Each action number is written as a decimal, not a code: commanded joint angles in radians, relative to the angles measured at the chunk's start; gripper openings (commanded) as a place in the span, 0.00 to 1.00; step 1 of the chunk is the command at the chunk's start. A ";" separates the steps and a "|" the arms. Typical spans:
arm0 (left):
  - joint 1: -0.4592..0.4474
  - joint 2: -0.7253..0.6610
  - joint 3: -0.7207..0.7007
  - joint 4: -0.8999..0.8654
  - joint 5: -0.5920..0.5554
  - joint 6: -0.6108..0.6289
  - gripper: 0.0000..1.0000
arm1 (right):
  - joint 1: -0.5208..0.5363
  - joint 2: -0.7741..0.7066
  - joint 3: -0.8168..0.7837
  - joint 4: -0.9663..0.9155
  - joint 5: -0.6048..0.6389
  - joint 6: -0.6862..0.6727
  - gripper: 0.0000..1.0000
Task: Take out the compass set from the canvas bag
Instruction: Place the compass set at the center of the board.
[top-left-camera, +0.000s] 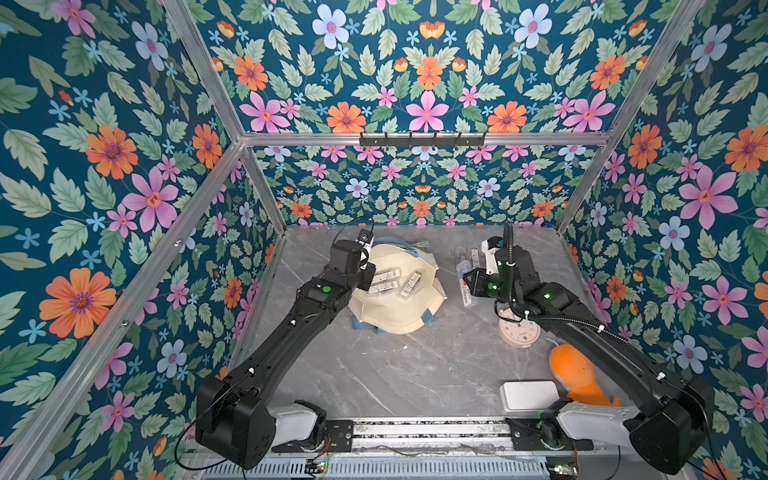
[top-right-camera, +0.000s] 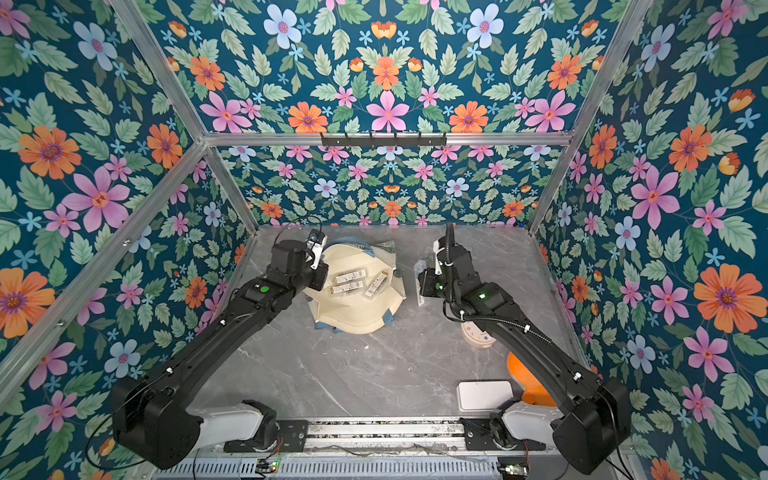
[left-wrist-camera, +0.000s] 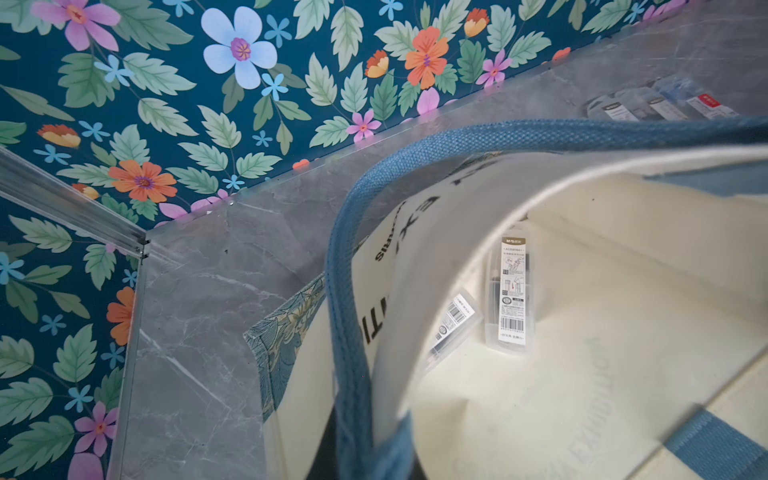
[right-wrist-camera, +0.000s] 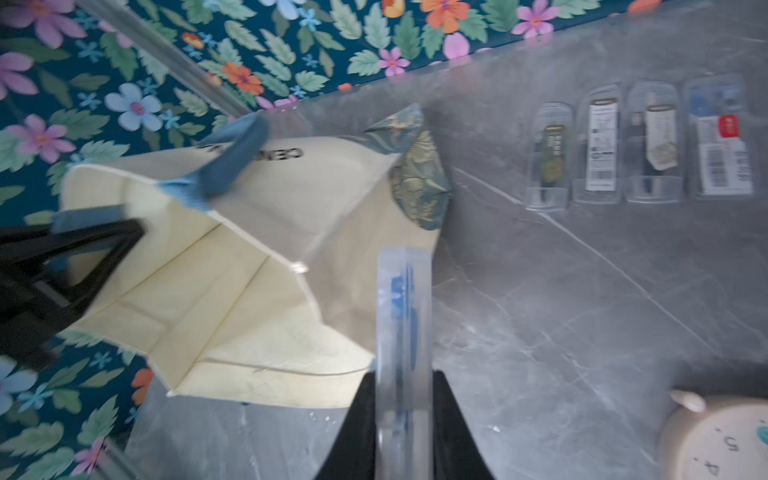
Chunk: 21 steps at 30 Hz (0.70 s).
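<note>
Right wrist view first: the right claw (right-wrist-camera: 402, 386) is clamped on a clear compass case (right-wrist-camera: 402, 307) with something blue inside. The case is held over the grey marble table (right-wrist-camera: 561, 332), just beside the canvas bag (right-wrist-camera: 257, 232). Beyond the bag, a row of four more cases (right-wrist-camera: 600, 145) lies side by side on the table.

That view also catches the left claw (right-wrist-camera: 112, 227), pinched shut on the bag's blue strap handle (left-wrist-camera: 345, 291), with the mouth of the bag standing open.

In both top views the bag sits at the middle of the frame, towards the back of the table. Its green patterned base panel (right-wrist-camera: 419, 174) points towards the back wall. Three labelled cases (top-left-camera: 384, 275) lie inside the open mouth. The left wrist view shows two of them against the cream lining.

Lower right in a top view, partly under the right arm, are a pink alarm clock (top-left-camera: 519, 332), an orange object (top-left-camera: 577, 374) and a white box (top-left-camera: 530, 395).
</note>
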 joint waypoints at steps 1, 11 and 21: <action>0.000 0.000 -0.001 0.045 0.023 0.026 0.00 | -0.077 0.025 -0.071 0.140 -0.129 -0.004 0.11; 0.000 0.005 -0.027 0.083 0.076 0.015 0.00 | -0.172 0.319 -0.163 0.337 -0.237 0.013 0.11; 0.000 -0.009 -0.047 0.094 0.097 0.016 0.00 | -0.186 0.513 -0.116 0.403 -0.182 0.054 0.11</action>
